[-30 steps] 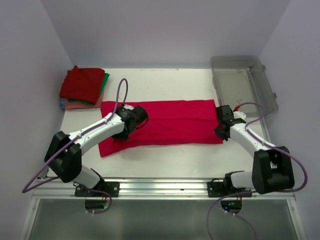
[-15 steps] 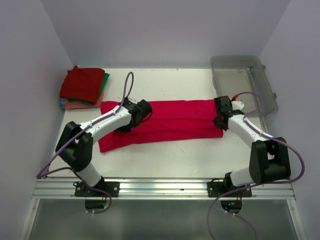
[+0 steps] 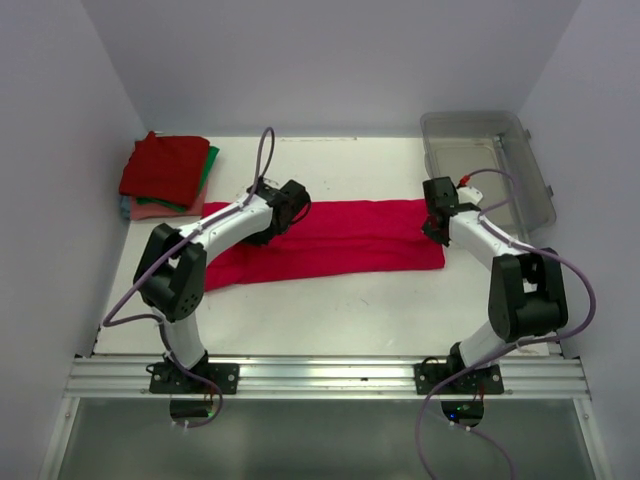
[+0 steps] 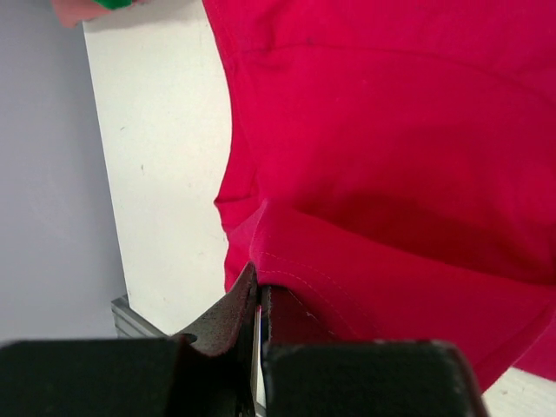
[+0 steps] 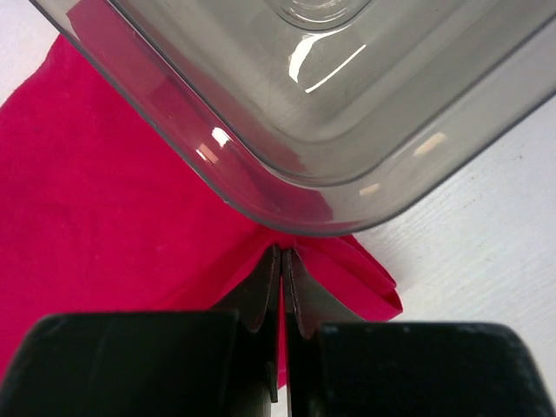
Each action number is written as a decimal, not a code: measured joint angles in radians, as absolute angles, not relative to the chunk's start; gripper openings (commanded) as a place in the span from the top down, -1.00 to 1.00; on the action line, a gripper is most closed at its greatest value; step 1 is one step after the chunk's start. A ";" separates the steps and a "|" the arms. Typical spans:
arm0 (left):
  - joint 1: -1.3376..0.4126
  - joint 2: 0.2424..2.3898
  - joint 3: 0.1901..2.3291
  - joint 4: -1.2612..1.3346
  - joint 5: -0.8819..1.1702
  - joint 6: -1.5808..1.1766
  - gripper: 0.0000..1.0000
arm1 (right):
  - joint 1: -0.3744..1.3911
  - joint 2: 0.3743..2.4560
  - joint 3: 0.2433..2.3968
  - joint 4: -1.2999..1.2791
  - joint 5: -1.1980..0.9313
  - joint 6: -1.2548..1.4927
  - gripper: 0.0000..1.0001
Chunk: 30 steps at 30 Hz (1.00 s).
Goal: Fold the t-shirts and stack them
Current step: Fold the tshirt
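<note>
The crimson-pink t-shirt (image 3: 340, 238) lies as a long band across the middle of the table. My left gripper (image 3: 283, 208) is shut on its near edge at the left part, and the hem (image 4: 295, 282) is pinched between the jaws. My right gripper (image 3: 437, 212) is shut on the shirt's right end, with cloth (image 5: 130, 191) gripped between the closed jaws. The lifted near edge is carried over towards the far edge. A stack of folded t-shirts (image 3: 165, 175), dark red on green and salmon-pink, sits at the far left corner.
A clear grey plastic bin (image 3: 490, 165) stands at the far right, right beside my right gripper; its corner (image 5: 330, 104) hangs just above the jaws. White walls close in the table on three sides. A metal rail (image 3: 320, 375) runs along the near edge.
Both grippers have moved away from me, carrying the shirt's near edge towards its far edge. The band of cloth is narrower now.
</note>
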State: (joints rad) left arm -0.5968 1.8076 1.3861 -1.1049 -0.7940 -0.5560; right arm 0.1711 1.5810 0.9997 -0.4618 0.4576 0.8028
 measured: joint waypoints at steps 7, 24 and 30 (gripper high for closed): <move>-0.568 1.883 1.438 -1.073 -0.812 -0.521 1.00 | 0.170 1.664 1.044 -0.445 0.459 0.803 1.00; -0.520 1.914 1.510 -1.031 -0.819 -0.466 1.00 | 0.170 1.732 1.118 -0.440 0.480 0.802 1.00; -0.516 1.966 1.560 -1.015 -0.819 -0.440 1.00 | 0.170 1.770 1.138 -0.440 0.480 0.803 1.00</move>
